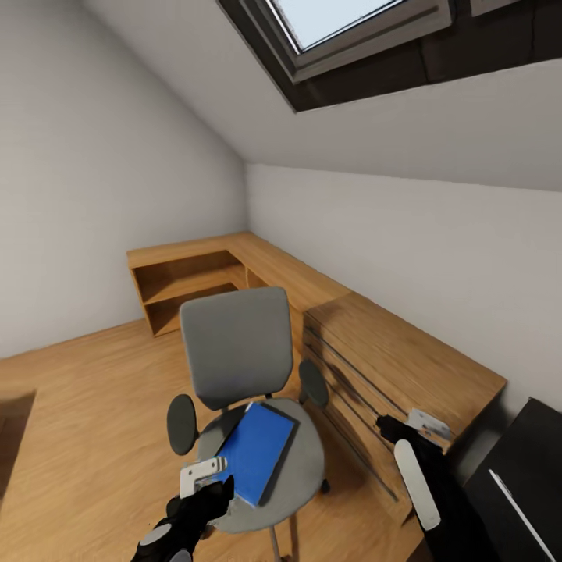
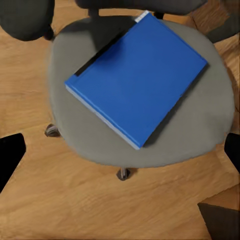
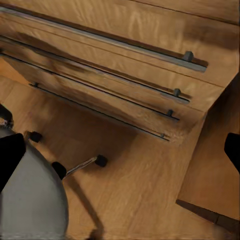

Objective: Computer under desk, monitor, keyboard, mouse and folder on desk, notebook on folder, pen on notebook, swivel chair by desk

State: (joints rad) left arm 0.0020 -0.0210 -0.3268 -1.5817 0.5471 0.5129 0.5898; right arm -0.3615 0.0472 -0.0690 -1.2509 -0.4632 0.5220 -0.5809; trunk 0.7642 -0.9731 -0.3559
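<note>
My left claw [image 1: 204, 478] hangs over the near edge of the chair [image 1: 238, 367] seat, its fingers spread apart with nothing between them; through its own camera I see the two dark fingertips [image 2: 10, 155] at either side of the picture with open air in the middle. Directly beneath and a little ahead of that claw lies the blue folder [image 2: 137, 75], flat on the grey seat and turned at an angle, one corner pointing toward the backrest and another toward me. It sits well inside the cushion, not overhanging any edge, and my fingers are above it, not touching it. The chair's black armrests [image 1: 182, 423] flank the folder on both sides, and past the folder the grey backrest stands upright. My right claw [image 1: 406, 425] is held off to the right of the chair, near the front of the light wooden dresser [image 1: 406, 359]; its fingers [image 3: 10, 157] are also apart and empty. Below that claw I see the dresser's long bar handles [image 3: 105, 42], the wood floor [image 3: 140, 185], a chrome leg of the chair with a black castor [image 3: 101, 160], and the rounded edge of the seat. To the right of my right arm is a corner of the black desk [image 1: 523, 468]. Beyond the chair a low wooden shelf unit [image 1: 187, 281] runs into the corner under a skylight [image 1: 343, 23].
</note>
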